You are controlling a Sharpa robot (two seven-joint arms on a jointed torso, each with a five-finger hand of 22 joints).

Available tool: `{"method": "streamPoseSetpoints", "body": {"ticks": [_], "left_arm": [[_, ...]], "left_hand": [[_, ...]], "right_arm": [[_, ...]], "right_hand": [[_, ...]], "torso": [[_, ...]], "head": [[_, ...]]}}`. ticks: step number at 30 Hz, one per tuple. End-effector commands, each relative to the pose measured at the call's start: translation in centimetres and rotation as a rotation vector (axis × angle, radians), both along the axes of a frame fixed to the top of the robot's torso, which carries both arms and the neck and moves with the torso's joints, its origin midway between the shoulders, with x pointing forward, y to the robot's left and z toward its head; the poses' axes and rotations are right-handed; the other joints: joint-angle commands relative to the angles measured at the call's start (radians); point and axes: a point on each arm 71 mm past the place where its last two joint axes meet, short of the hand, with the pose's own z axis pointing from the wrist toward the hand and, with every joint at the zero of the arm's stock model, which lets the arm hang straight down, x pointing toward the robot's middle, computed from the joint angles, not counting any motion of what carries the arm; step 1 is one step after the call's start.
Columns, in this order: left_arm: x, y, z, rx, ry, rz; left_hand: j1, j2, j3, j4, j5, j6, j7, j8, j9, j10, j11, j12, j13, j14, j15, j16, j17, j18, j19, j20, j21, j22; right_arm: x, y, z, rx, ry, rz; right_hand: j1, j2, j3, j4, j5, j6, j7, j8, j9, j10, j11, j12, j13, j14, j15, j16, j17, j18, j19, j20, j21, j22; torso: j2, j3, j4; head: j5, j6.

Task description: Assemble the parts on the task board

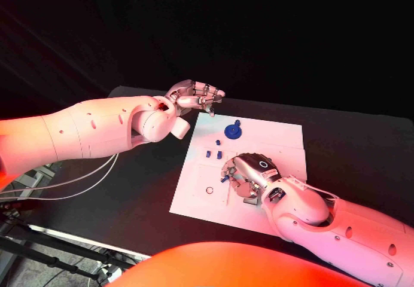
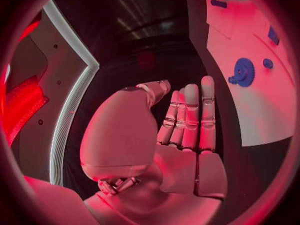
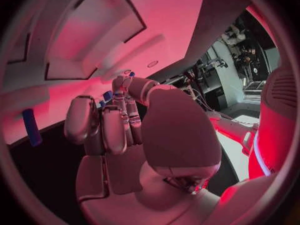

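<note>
Silver right hand [image 1: 246, 177] pinches a small blue part [image 1: 226, 176] over the white task board [image 1: 280, 136], seating next; left hand [image 1: 197, 94] hovers empty, fingers straight.

Your board [image 1: 276, 134] sits mid-table [image 1: 362, 149]. On it, toward the far edge, you've got the gear [image 1: 233, 130]. Nearer you from the gear lie a few small pegs [image 1: 213, 153]. Your right hand [image 1: 248, 176] is over the board's near half, beside those pegs. Your left hand [image 1: 195, 95] hangs at the board's far left corner.
</note>
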Motion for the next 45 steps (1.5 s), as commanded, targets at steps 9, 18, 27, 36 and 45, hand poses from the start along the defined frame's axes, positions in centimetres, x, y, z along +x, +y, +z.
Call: {"method": "streamPoseSetpoints", "body": {"ticks": [9, 18, 27, 36, 45], "left_arm": [[-0.05, -0.24, 0.05, -0.012, 0.003, -0.021], [-0.06, -0.25, 0.05, -0.012, 0.004, -0.022], [-0.06, -0.26, 0.04, -0.011, 0.005, -0.023], [-0.07, -0.24, 0.03, -0.011, 0.007, -0.024], [-0.07, -0.25, 0.02, -0.011, 0.008, -0.025]], "left_hand": [[-0.004, 0.008, -0.002, 0.001, 0.004, -0.001, 0.004, 0.006, -0.001, 0.000, 0.003, -0.004, -0.001, 0.001, 0.003, 0.006, 0.001, 0.014, 0.007, 0.001, -0.002, -0.001], [-0.004, 0.008, -0.002, 0.001, 0.004, -0.002, 0.004, 0.006, -0.001, -0.001, 0.003, -0.004, -0.002, 0.001, 0.003, 0.006, 0.001, 0.014, 0.008, 0.001, -0.003, -0.002], [-0.004, 0.008, -0.002, 0.001, 0.004, -0.002, 0.004, 0.006, -0.001, -0.001, 0.003, -0.004, -0.002, 0.001, 0.003, 0.006, 0.001, 0.014, 0.008, 0.001, -0.003, -0.002], [-0.004, 0.008, -0.002, 0.001, 0.004, -0.002, 0.004, 0.006, -0.001, -0.001, 0.003, -0.004, -0.002, 0.001, 0.003, 0.006, 0.001, 0.014, 0.008, 0.001, -0.003, -0.002], [-0.004, 0.008, -0.002, 0.001, 0.004, -0.002, 0.004, 0.006, -0.001, -0.001, 0.003, -0.004, -0.002, 0.001, 0.003, 0.006, 0.001, 0.014, 0.008, 0.001, -0.003, -0.002]], "right_arm": [[0.25, -0.03, 0.02, -0.006, -0.013, -0.053], [0.34, 0.07, -0.06, -0.015, -0.009, -0.067], [0.26, 0.32, -0.09, -0.022, -0.003, -0.060], [0.10, 0.48, -0.07, -0.025, 0.003, -0.049], [0.07, 0.51, -0.10, -0.030, 0.006, -0.047]], "right_hand": [[-0.014, 0.000, -0.003, 0.004, 0.005, 0.006, 0.000, 0.005, 0.002, 0.040, -0.034, 0.001, 0.001, 0.052, -0.007, 0.002, -0.004, -0.004, 0.002, 0.003, -0.002, 0.018], [-0.015, 0.000, -0.003, 0.004, 0.005, 0.005, 0.000, 0.004, 0.002, 0.040, -0.034, 0.001, 0.001, 0.051, -0.007, 0.001, -0.005, -0.004, 0.000, 0.003, -0.004, 0.017], [-0.015, 0.000, -0.003, 0.004, 0.005, 0.005, 0.000, 0.004, 0.002, 0.040, -0.034, 0.001, 0.001, 0.051, -0.007, 0.001, -0.005, -0.004, 0.000, 0.003, -0.004, 0.017], [-0.016, 0.000, -0.003, 0.004, 0.005, 0.005, 0.000, 0.004, 0.002, 0.039, -0.034, 0.000, 0.002, 0.051, -0.007, 0.002, -0.005, -0.004, 0.001, 0.003, -0.004, 0.017], [-0.016, 0.000, -0.003, 0.003, 0.005, 0.004, 0.000, 0.004, 0.003, 0.039, -0.034, 0.000, 0.002, 0.051, -0.007, 0.002, -0.006, -0.004, 0.000, 0.003, -0.005, 0.017]], "torso": [[0.000, 0.0005, -0.0003], [0.000, -0.0001, 0.0002], [0.000, 0.0003, 0.0002], [0.000, 0.0006, -0.0003], [0.000, 0.0007, -0.0005]], "head": [[-0.002, 0.001], [-0.003, 0.001], [-0.003, -0.002], [-0.002, -0.002], [-0.002, -0.002]]}}
